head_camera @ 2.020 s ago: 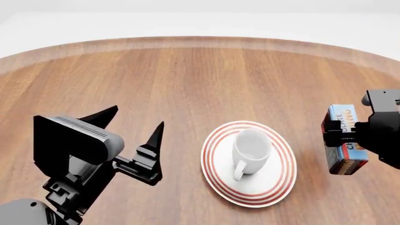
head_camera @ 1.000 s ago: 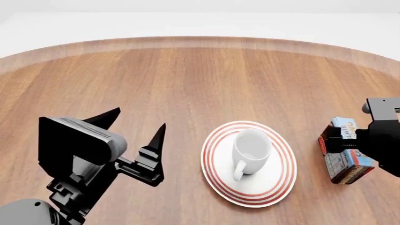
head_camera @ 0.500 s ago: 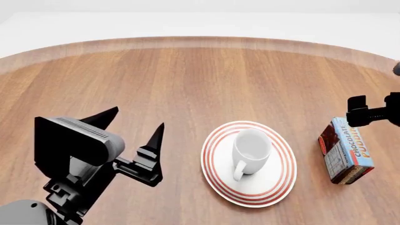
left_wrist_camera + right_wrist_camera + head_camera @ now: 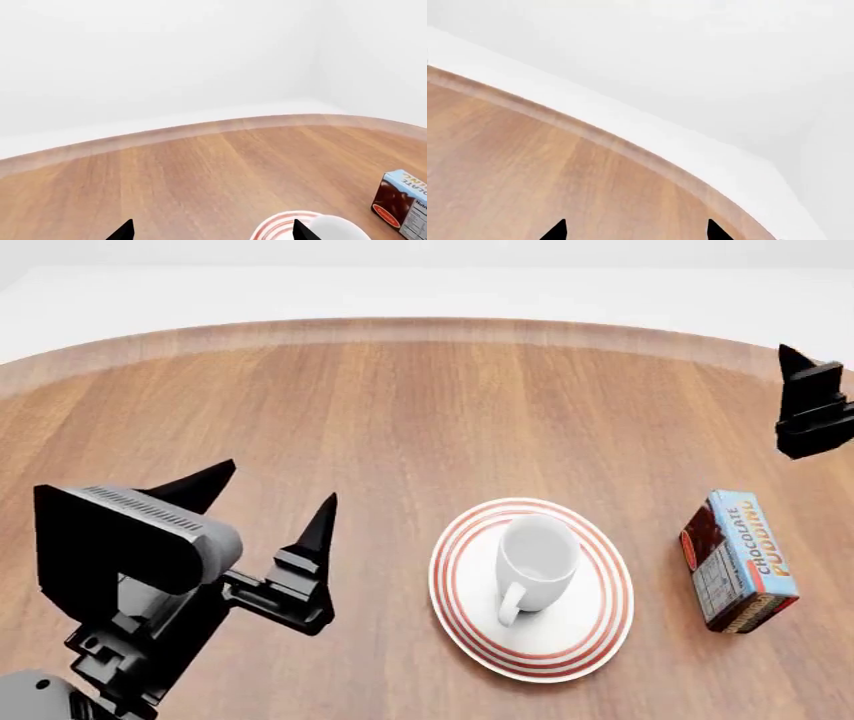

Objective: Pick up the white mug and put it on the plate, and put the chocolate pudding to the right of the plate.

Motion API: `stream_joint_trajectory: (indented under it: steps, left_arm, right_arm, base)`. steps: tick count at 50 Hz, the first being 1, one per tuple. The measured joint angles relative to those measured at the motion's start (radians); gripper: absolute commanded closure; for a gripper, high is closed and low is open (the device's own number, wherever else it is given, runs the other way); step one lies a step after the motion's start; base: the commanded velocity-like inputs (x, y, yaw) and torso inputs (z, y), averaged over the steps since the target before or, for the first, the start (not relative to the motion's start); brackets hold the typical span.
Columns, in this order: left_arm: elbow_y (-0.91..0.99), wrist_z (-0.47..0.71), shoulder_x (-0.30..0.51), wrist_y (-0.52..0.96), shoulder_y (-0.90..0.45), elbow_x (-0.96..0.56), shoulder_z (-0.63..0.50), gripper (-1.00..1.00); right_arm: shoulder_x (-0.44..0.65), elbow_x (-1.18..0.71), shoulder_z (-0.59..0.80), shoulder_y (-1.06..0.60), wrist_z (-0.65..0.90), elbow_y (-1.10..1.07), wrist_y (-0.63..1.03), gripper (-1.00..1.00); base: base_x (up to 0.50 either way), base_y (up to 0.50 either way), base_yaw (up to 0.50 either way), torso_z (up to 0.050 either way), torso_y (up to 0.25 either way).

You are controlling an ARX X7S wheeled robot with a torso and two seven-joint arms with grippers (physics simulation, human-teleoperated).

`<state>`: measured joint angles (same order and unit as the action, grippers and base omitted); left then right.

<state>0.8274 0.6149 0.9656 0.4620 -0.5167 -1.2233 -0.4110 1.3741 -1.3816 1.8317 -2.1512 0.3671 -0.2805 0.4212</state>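
The white mug [image 4: 537, 562] stands upright on the plate [image 4: 587, 625], handle toward the robot. The chocolate pudding [image 4: 741, 560] stands on the worktop [image 4: 441, 410] just right of the plate. Left hand [image 4: 260, 515] and right hand [image 4: 635, 231] both gape, empty.

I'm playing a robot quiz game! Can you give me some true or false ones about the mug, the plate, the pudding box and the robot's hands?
1. The white mug stands on the plate. True.
2. The chocolate pudding lies left of the plate. False: it sits to the plate's right.
3. The right hand is holding the pudding. False: it is open, apart from the box.
4. The left hand is open and empty. True.
5. The mug is tipped over. False: it stands upright.
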Motion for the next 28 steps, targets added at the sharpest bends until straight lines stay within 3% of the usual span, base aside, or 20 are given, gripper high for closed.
stream_joint_trajectory:
  steps: [12,28]
  left_arm:
    - [0.050,0.031,0.057,-0.035,0.030,-0.025,0.050,-1.00]
    - [0.114,0.079,0.161,-0.125,0.144,-0.017,0.154,-1.00]
  right_arm:
    - [0.144,0.013,-0.050,-0.041,0.124,-0.245,-0.063,-1.00]
    - [0.197,0.098,-0.007,0.033,0.338,-0.427,-0.299,-1.00]
  base:
    - [0.00,0.00,0.00,0.000,0.000]
    - [0.00,0.00,0.00,0.000,0.000]
